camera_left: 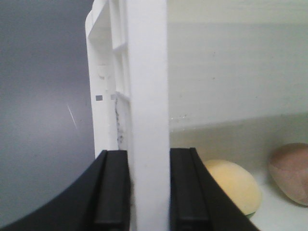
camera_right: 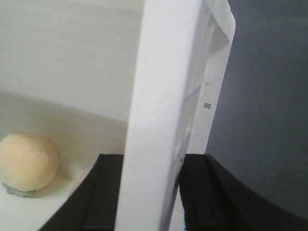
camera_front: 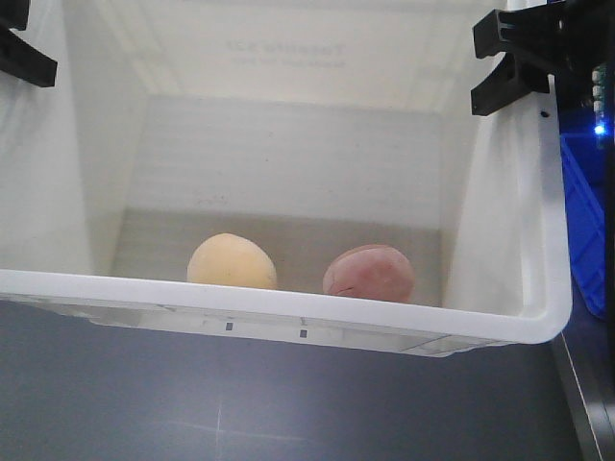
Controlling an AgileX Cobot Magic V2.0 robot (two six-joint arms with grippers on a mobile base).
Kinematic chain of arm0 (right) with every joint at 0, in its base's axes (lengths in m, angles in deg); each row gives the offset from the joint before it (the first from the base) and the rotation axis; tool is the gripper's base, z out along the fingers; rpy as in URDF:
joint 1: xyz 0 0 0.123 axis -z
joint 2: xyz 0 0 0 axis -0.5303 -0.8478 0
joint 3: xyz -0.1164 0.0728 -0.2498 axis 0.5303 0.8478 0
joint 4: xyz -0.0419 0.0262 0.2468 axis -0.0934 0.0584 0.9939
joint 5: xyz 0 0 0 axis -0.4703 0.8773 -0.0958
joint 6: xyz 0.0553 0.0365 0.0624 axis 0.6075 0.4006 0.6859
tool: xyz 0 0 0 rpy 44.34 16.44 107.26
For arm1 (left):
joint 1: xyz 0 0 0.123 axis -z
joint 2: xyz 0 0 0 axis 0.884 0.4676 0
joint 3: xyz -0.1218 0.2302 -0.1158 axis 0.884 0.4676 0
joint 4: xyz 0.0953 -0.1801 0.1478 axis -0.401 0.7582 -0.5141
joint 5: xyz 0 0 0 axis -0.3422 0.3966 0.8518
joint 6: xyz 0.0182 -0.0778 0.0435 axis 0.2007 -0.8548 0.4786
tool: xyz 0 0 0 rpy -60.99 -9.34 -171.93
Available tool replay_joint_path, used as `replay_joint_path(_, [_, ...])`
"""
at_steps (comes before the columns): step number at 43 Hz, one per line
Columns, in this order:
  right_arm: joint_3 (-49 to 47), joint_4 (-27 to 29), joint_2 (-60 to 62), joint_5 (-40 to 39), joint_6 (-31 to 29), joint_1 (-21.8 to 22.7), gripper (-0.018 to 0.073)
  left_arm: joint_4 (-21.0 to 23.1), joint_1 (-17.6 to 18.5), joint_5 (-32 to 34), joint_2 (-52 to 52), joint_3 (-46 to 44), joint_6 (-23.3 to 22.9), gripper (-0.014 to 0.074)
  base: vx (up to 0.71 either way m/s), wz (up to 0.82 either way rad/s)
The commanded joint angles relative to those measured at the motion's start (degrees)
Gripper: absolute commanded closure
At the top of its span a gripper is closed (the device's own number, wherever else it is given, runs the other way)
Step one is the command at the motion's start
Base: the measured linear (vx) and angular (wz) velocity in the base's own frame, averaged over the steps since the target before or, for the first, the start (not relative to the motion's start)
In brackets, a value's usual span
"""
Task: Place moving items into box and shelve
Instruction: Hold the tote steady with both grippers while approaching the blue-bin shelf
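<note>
— Dark grey desk (camera_front: 240, 413) along the bottom of the front view, and the white tote (camera_front: 288, 312) fills nearly everything above it, open top toward us. I can't tell whether it rests on the desk. How do the arms look?

— Start with the left gripper (camera_left: 149, 192). Its jaws are clamped on the tote's left wall, one black pad flush on the outside and the other flush on the inside, with white plastic squeezed between them.

— And across the way?

— The right gripper (camera_right: 149, 192) mirrors it. Its jaws are clenched across the right wall, pads pressed to both faces, with the ribbed rim running along the outer side. Each is only as wide as the wall is thick.

— So where are the goods?

— Both are inside, down on the tote's floor close to the near wall. The yellow-tan lump (camera_front: 232, 261) is left of centre. The pinkish-red lump (camera_front: 370, 273) is to its right, near it but apart. Both sit well below the two grippers up at the rim.

— Anything around the edges?

— A blue bin (camera_front: 584, 221) just beyond the tote's right wall. There's faint print (camera_front: 283, 53) on the far wall, too washed out to read.
</note>
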Motion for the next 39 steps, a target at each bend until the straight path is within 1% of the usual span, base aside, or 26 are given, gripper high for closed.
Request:
replay_joint_path(1, [-2.71, 7.59, 2.34, -3.64, -1.53, -0.33, 0.0559, 8.41, 0.57, 3.94, -2.42, -2.40, -0.13, 0.0597, 0.39, -0.13])
replay_joint_path(28, [-2.71, 7.59, 2.34, -3.64, -1.53, -0.33, 0.0559, 8.41, 0.57, 3.94, -2.42, -2.40, -0.13, 0.0597, 0.40, -0.12])
replay_joint_path(39, [-2.71, 7.59, 2.34, -3.64, -1.53, -0.33, 0.0559, 8.41, 0.57, 3.94, -2.42, -2.40, -0.13, 0.0597, 0.42, 0.00])
